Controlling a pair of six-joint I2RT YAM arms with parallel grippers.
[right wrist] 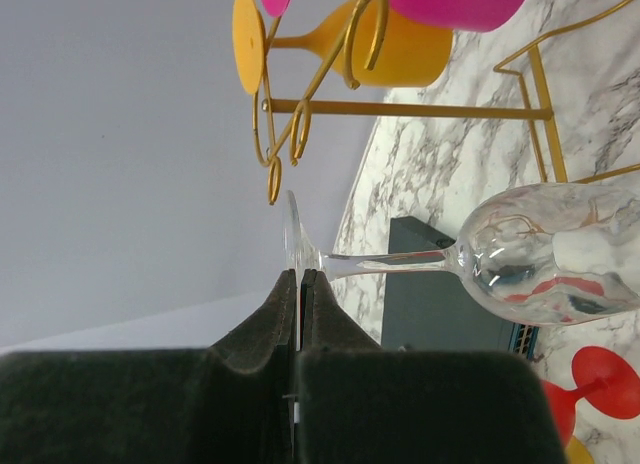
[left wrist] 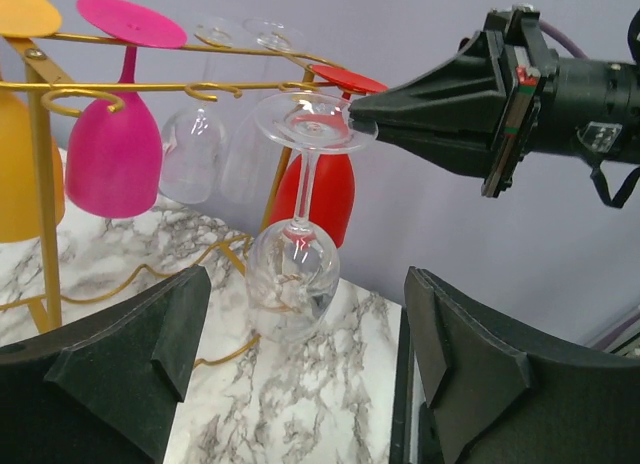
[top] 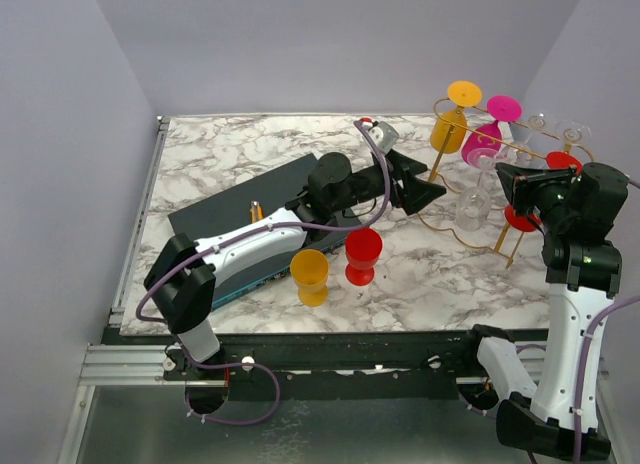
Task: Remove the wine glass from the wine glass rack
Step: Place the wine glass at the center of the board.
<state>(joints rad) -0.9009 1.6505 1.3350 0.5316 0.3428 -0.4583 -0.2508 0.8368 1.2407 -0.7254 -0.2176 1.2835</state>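
Note:
The gold wire wine glass rack (top: 440,199) stands at the back right and also shows in the left wrist view (left wrist: 40,184) and the right wrist view (right wrist: 300,109). A clear wine glass (top: 470,209) hangs upside down beside its front end. My right gripper (top: 503,179) is shut on the rim of the glass's base (right wrist: 296,246), just beyond the rack's curled rail ends. The left wrist view shows the same glass (left wrist: 292,279) with the right gripper's tips (left wrist: 365,112) pinching its foot. My left gripper (top: 418,192) is open and empty, its fingers (left wrist: 150,354) raised and closing in around the bowl.
Orange (top: 450,124), pink (top: 485,134), red (top: 555,164) and clear (top: 540,124) glasses hang on the rack. An orange cup (top: 310,276) and a red cup (top: 363,256) stand on the marble table (top: 220,154) by a black board (top: 250,199). Grey walls surround the table.

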